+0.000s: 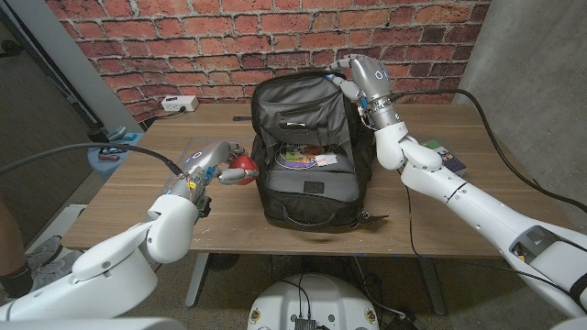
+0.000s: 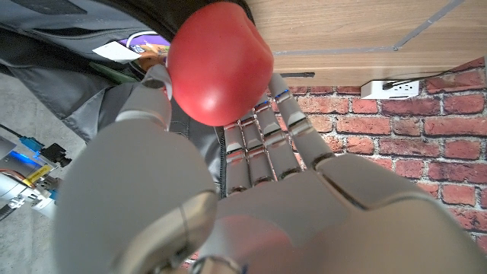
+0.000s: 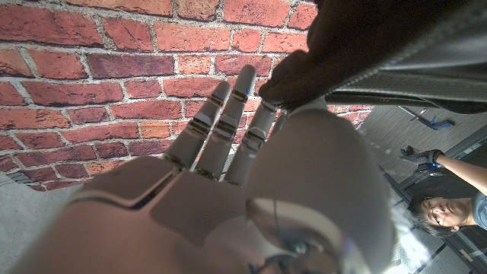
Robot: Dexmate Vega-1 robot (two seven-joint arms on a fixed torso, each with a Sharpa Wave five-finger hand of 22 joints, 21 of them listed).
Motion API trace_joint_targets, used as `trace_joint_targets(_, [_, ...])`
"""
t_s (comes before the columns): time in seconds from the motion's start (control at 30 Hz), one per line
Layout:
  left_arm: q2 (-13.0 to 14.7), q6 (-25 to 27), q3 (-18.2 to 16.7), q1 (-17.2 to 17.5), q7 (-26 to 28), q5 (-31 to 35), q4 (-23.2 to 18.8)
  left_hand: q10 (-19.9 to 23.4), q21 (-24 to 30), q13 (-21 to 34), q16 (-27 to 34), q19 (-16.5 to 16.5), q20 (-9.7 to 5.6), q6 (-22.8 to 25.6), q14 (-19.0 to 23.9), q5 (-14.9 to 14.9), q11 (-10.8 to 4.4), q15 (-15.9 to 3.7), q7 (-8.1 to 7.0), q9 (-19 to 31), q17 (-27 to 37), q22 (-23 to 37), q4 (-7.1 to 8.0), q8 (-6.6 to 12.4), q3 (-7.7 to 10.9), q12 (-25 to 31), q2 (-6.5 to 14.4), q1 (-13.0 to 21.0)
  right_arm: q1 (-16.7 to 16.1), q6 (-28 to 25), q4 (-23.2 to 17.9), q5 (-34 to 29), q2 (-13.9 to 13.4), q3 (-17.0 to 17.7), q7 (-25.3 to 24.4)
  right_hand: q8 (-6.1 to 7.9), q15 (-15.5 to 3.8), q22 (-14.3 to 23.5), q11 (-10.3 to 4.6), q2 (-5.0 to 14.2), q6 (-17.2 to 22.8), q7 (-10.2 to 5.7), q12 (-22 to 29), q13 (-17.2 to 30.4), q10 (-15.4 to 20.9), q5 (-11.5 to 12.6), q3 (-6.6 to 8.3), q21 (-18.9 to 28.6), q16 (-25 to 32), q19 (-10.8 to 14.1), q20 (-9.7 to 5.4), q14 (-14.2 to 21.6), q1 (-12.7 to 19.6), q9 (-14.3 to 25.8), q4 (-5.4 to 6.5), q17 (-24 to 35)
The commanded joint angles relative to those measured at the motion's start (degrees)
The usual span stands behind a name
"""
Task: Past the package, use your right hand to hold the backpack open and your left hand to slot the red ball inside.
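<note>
Left hand point(image 1: 209, 163) grips the red ball point(image 1: 242, 170); right hand point(image 1: 359, 81) pinches the backpack point(image 1: 307, 151) flap

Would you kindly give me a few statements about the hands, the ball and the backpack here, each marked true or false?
1. The left hand holds the red ball. True.
2. The red ball already lies inside the backpack. False: it is outside, by the bag's left side.
3. The right hand grips the backpack's top flap. True.
4. The backpack is zipped shut. False: it gapes open, with colourful packaging visible inside.
5. The backpack stands on the floor. False: it stands on the wooden table.
</note>
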Motion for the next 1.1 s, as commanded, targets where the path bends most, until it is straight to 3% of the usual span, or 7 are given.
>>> trace_joint_targets(0.03, [-1.1, -2.6, -2.7, 1.4, -1.7, -0.3, -1.9, 7.1, 0.3, 6.9, 0.3, -0.2, 0.12, 3.7, 3.5, 0.5, -6.62, -2.94, -2.99, 4.6, 0.3, 0.1, -0.03, 1.62, -0.14, 0.2, 5.8, 5.4, -1.5, -0.4, -2.0, -0.3, -0.2, 0.6, 0.7, 0.15, -6.84, 0.1, -0.55, 1.03, 0.4, -0.27, 0.4, 0.3, 0.5, 0.5, -0.34, 0.1, -0.3, 0.1, -7.49, 0.4, 0.6, 0.3, -0.11, 0.3])
trace_joint_targets(0.33, [-1.9, -5.8, -4.5, 2.0, -3.0, 0.2, -1.3, 7.2, 0.4, 7.3, 0.4, -0.3, 0.1, 3.9, 3.8, 0.6, -6.45, -3.06, -3.11, 4.8, 0.5, 0.2, -0.09, 1.92, -0.26, 0.3, 5.8, 5.4, -2.1, -0.8, -3.1, -0.8, -0.2, 0.7, 1.2, 0.1, -6.85, 0.1, -0.55, 1.01, 0.4, -0.28, 0.3, 0.4, 0.4, 0.5, -0.36, 0.1, -0.3, 0.0, -7.51, 0.4, 0.7, 0.3, -0.13, 0.4])
trace_joint_targets(0.7, [-2.3, -11.5, -1.2, -3.9, -5.2, 1.2, 2.7, 7.5, 0.6, 7.7, 0.3, -0.4, 0.14, 4.0, 3.7, 0.7, -6.56, -2.94, -3.12, 4.9, 0.8, 0.2, -0.12, 2.14, -0.3, 0.4, 5.9, 5.5, -3.2, -1.4, -4.2, -1.4, -0.2, 1.0, 1.0, 0.07, -6.84, 0.1, -0.54, 1.05, 0.4, -0.3, 0.2, 0.4, 0.4, 0.5, -0.4, 0.1, -0.3, -0.1, -7.52, 0.4, 0.7, 0.4, -0.09, 0.4])
trace_joint_targets(0.9, [-3.4, -14.7, 2.9, -9.0, -6.4, 1.6, 5.8, 7.6, 0.7, 7.9, 0.3, -0.4, 0.1, 4.3, 4.1, 0.8, -6.69, -3.01, -3.11, 5.0, 0.9, 0.2, -0.18, 2.43, -0.29, 0.5, 5.9, 5.6, -3.8, -1.9, -5.5, -1.7, -0.5, 1.3, 1.4, 0.06, -6.84, 0.1, -0.55, 1.05, 0.5, -0.32, 0.2, 0.4, 0.4, 0.5, -0.42, 0.1, -0.4, -0.1, -7.5, 0.4, 0.7, 0.4, -0.08, 0.4])
trace_joint_targets(1.1, [-4.3, -16.8, 5.1, -11.6, -7.3, 1.4, 7.5, 7.7, 0.8, 8.2, 0.2, -0.4, 0.06, 4.4, 4.1, 0.9, -6.68, -3.16, -3.22, 5.0, 1.0, 0.1, -0.24, 2.52, -0.28, 0.5, 5.9, 5.7, -4.4, -2.1, -6.5, -1.8, -0.9, 1.8, 1.8, 0.04, -6.84, 0.1, -0.56, 1.02, 0.5, -0.35, 0.2, 0.4, 0.5, 0.5, -0.45, 0.1, -0.4, -0.1, -7.49, 0.3, 0.7, 0.4, -0.09, 0.4])
